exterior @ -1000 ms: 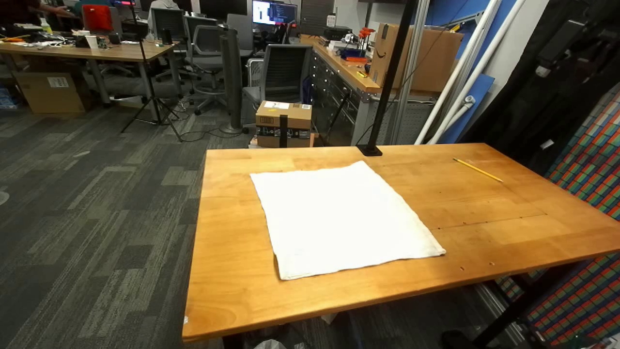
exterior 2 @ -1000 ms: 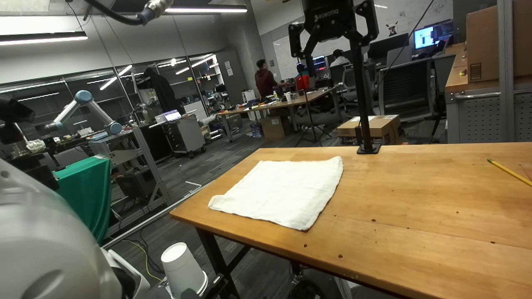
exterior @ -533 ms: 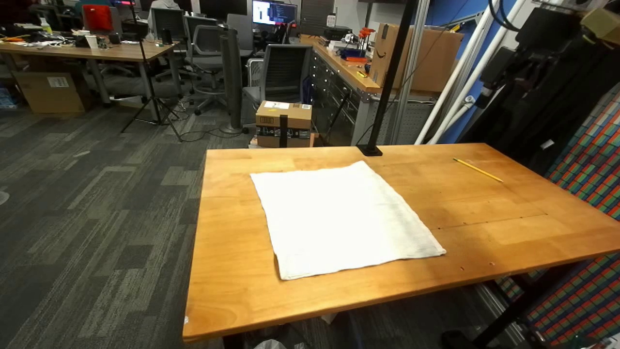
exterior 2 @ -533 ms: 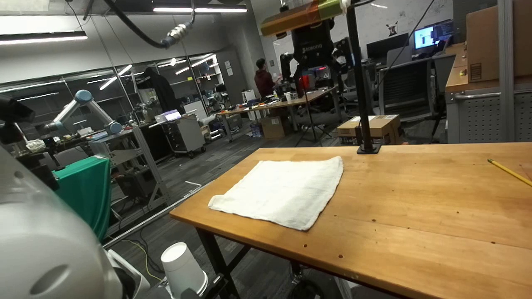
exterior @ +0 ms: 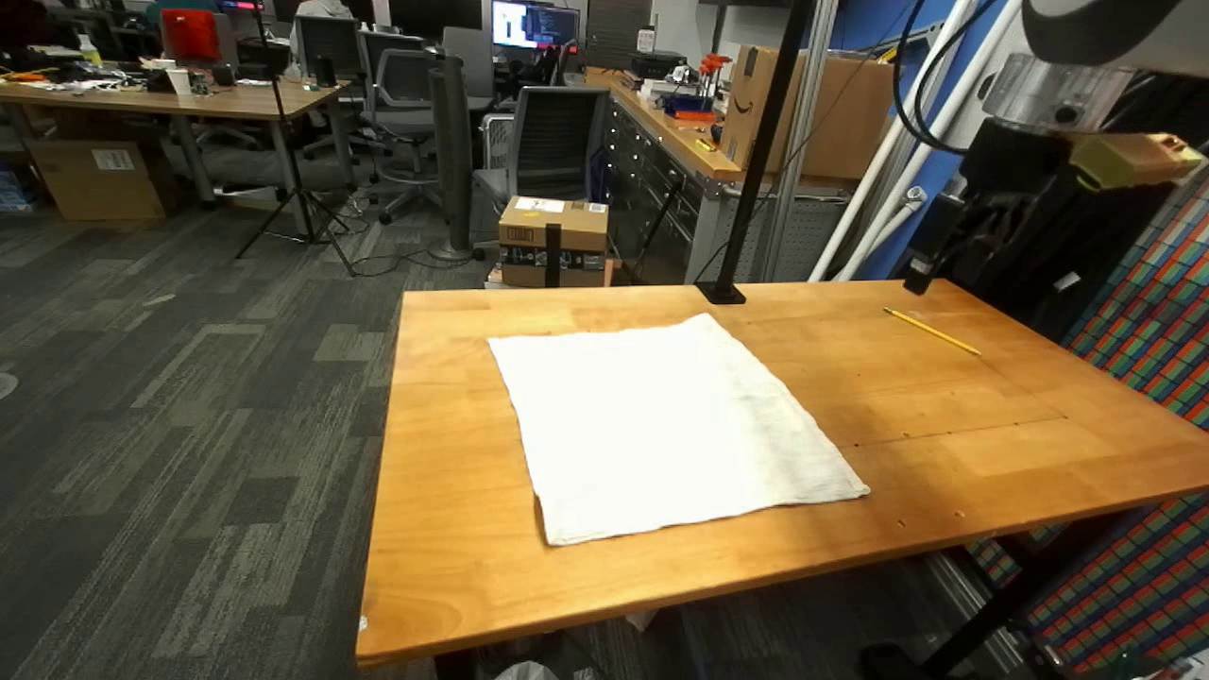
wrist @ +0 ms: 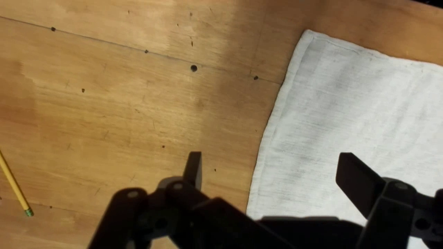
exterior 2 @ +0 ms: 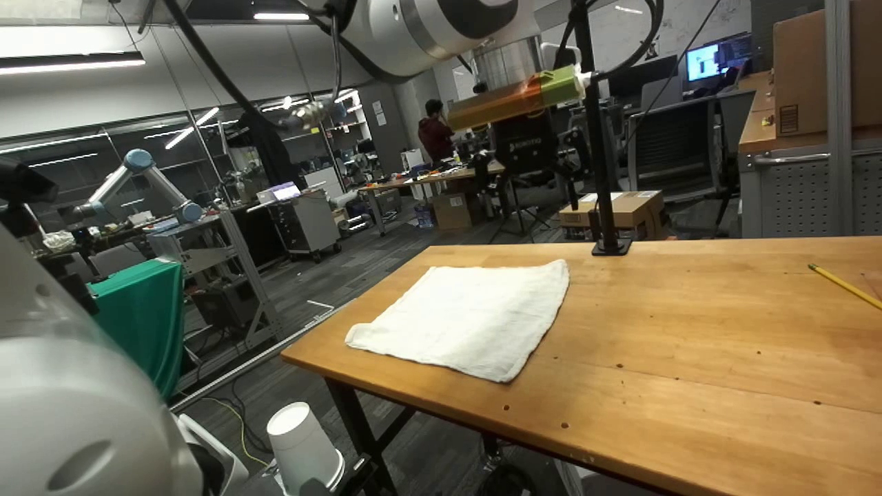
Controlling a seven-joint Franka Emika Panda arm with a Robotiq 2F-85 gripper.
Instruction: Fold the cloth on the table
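In an exterior view, a glossy, orange-brown, rectangular wooden bench (exterior: 992, 472) is carrying a white, roughly square fabric cloth (exterior: 652, 434), lying spread out nearer the left edge than the right. A slim yellow pencil (exterior: 932, 331) is lying toward the far right corner. At the far edge, a black post (exterior: 763, 142) is standing on its square base plate (exterior: 721, 295).
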